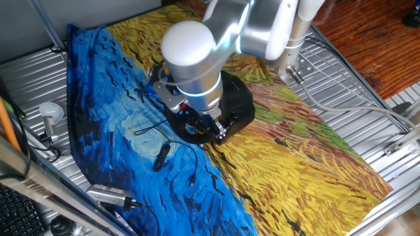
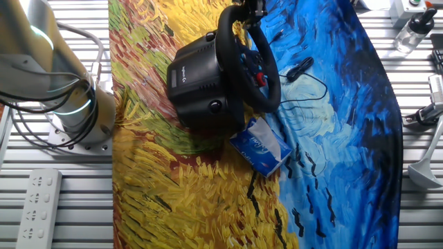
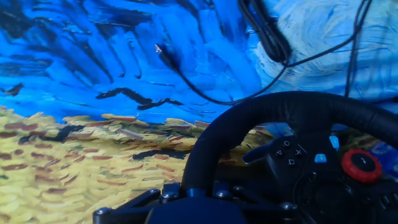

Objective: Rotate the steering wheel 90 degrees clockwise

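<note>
The black steering wheel (image 2: 267, 72) stands on its bulky black base (image 2: 197, 79) on the painted cloth. In the hand view its thick rim (image 3: 249, 118) curves across the frame, and the hub shows small blue buttons (image 3: 320, 158) and a red knob (image 3: 360, 164). My gripper (image 2: 248, 10) is at the rim's far end in the other fixed view. In the hand view the rim runs down between the fingers of the gripper (image 3: 193, 190), which looks shut on it. In one fixed view the arm hides most of the wheel (image 1: 237, 105) and the gripper (image 1: 198, 126).
A thin black cable with an inline pod (image 2: 302, 66) lies on the blue part of the cloth beside the wheel, also in the hand view (image 3: 267, 34). A blue tissue pack (image 2: 261, 145) lies against the base. A power strip (image 2: 38, 207) lies on the metal table.
</note>
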